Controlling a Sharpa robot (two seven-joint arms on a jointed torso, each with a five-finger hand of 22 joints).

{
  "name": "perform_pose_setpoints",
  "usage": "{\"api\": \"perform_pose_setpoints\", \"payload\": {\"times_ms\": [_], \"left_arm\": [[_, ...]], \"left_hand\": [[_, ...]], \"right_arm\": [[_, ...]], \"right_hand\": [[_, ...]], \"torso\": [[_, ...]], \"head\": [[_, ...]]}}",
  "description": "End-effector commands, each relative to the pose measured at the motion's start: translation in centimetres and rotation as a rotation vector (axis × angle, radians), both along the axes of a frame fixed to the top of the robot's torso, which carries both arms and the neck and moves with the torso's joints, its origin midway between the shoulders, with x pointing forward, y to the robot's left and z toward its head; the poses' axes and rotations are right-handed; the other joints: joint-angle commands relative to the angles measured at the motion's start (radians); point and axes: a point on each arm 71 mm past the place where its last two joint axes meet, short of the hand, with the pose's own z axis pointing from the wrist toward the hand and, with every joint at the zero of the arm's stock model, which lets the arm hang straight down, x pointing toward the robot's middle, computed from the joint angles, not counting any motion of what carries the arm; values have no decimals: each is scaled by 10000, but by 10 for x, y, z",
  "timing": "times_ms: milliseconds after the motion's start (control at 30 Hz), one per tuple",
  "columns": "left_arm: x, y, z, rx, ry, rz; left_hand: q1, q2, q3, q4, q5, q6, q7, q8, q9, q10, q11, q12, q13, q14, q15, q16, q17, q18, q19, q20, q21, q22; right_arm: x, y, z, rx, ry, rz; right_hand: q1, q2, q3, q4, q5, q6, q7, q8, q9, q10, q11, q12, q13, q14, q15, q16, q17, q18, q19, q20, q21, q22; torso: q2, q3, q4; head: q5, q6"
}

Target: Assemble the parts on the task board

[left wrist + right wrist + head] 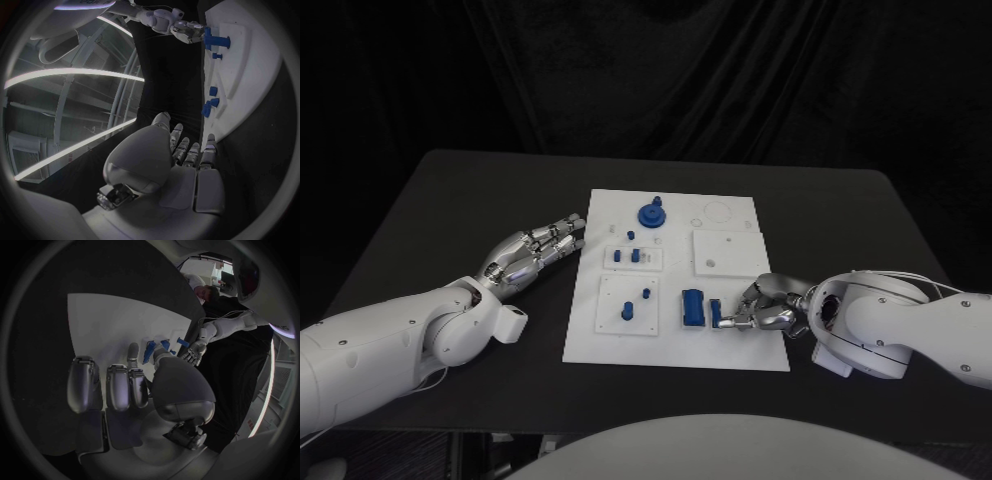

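Observation:
The white task board (740, 345) lies in the middle of the black table. Blue parts stand on it: a round knobbed part (651, 214) at the far end, small pegs (632, 258) further in, and a tall block (692, 307) near the front. My right hand (764, 308) hovers above the board's right front part with fingers curled; a small blue part (718, 313) stands just right of the block, and the right wrist view shows this part (149, 352) beyond the fingertips. My left hand (531, 255) is held raised beside the board's left edge, fingers stretched out and holding nothing.
A square white inset plate (727, 252) and a round outline (717, 212) sit on the board's right half. Another inset (629, 305) at the front left carries two small blue pieces. In the left wrist view the board (250, 65) runs past my left hand (181, 160).

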Motion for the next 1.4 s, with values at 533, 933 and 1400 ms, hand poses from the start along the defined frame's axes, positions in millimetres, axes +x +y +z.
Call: {"api": "perform_pose_setpoints", "payload": {"times_ms": [533,933,1400], "left_arm": [[-1,-1,0,-268,-98,-68],[-1,-1,0,-262,-65,-85],[-1,-2,0,-266,-42,-111]], "left_hand": [[37,21,70,10,60,-29,57,11,4,-14,78,66,10,-3,102,5,-3,110,9,72,48,-3],[33,22,75,11,56,-25,59,12,4,-12,81,69,10,0,106,6,-2,110,12,74,50,1],[31,28,84,10,58,-30,61,13,4,-12,83,71,11,0,112,7,-2,110,13,78,50,-1]], "right_arm": [[-1,0,-5,-204,225,246],[2,0,-7,-310,226,150],[4,3,-11,-473,449,332]], "right_hand": [[7,-9,-81,110,-29,-63,-47,276,183,1060,-127,27,2632,583,-76,46,12,72,105,-73,-44,1916],[67,193,-27,144,-7,-83,-73,401,264,1060,-151,27,2632,584,-96,44,10,72,107,-92,-45,1917],[411,415,95,-49,99,-158,-98,555,355,1060,-176,27,2632,586,-119,41,12,74,105,-118,-60,1914]], "torso": [[2,3,5],[6,-1,16],[3,0,18]], "head": [[-4,1],[11,1],[21,1]]}}
